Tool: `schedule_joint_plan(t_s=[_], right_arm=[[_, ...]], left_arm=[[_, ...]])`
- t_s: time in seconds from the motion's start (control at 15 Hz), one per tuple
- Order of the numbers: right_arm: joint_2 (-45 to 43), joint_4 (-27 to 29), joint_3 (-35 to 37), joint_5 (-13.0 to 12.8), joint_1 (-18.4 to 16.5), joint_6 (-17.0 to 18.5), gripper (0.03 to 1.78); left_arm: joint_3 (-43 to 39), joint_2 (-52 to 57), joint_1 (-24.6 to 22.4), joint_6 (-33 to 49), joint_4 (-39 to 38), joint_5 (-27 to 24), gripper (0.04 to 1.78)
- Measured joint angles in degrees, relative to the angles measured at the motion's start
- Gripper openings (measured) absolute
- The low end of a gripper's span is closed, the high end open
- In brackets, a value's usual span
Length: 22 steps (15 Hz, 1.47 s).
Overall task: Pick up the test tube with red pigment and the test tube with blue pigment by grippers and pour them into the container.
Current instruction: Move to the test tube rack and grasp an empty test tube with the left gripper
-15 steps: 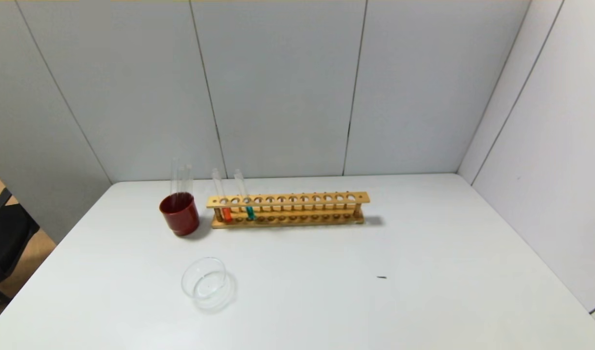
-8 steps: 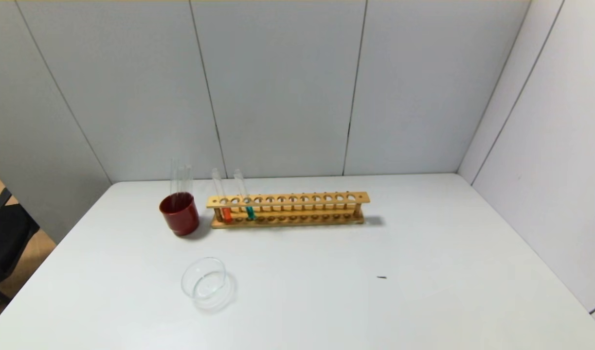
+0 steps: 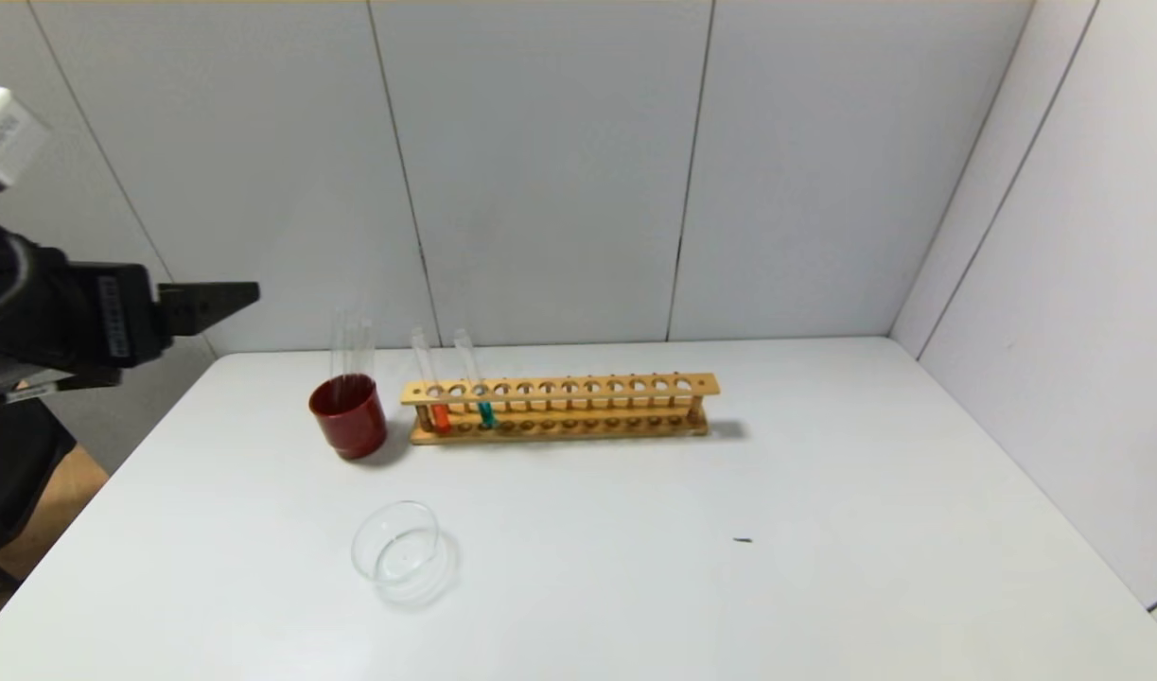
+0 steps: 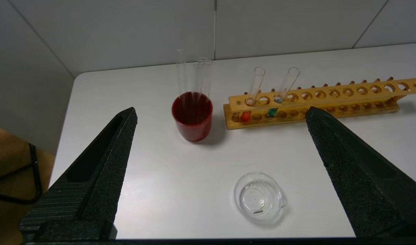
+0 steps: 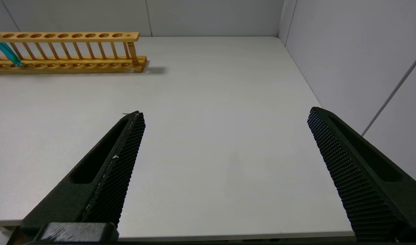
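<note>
The test tube with red pigment and the test tube with blue pigment stand tilted in the left end of a wooden rack. The container is a clear glass dish on the table in front of the rack's left end. My left gripper hangs high over the table's left part, open and empty. In the left wrist view its open jaws frame the red tube, the blue tube and the container. My right gripper is open and empty over the table's near right part; it is out of the head view.
A dark red cup holding plain colourless tubes stands just left of the rack. A small dark speck lies on the white table. Grey walls close the back and right. A black chair stands beyond the left edge.
My left arm has come into the head view from the left, high up. The tubes, rack, cup and dish have not moved.
</note>
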<state>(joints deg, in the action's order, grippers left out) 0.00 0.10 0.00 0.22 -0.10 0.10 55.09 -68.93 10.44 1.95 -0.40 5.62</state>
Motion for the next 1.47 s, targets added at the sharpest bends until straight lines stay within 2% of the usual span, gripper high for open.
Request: schedule_joint_plan(t_s=[0.13, 0.27, 0.87, 1.47], right_arm=[[0.0, 0.0, 0.0, 0.0, 0.0, 0.0, 1.75], [0.0, 0.0, 0.0, 0.0, 0.0, 0.0, 1.75], [0.0, 0.0, 0.0, 0.0, 0.0, 0.0, 1.75], [0.0, 0.0, 0.0, 0.0, 0.0, 0.0, 1.75]], left_arm=[[-1.6, -5.1, 3.1, 0.1, -5.5, 0.7, 1.74], [-3.3, -9.6, 4.2, 0.5, -10.5, 0.7, 1.74], [-7.9, -29.4, 4.2, 4.0, -30.7, 0.1, 1.74], [-3.2, -39.4, 4.2, 5.9, -35.0, -0.1, 1.74]])
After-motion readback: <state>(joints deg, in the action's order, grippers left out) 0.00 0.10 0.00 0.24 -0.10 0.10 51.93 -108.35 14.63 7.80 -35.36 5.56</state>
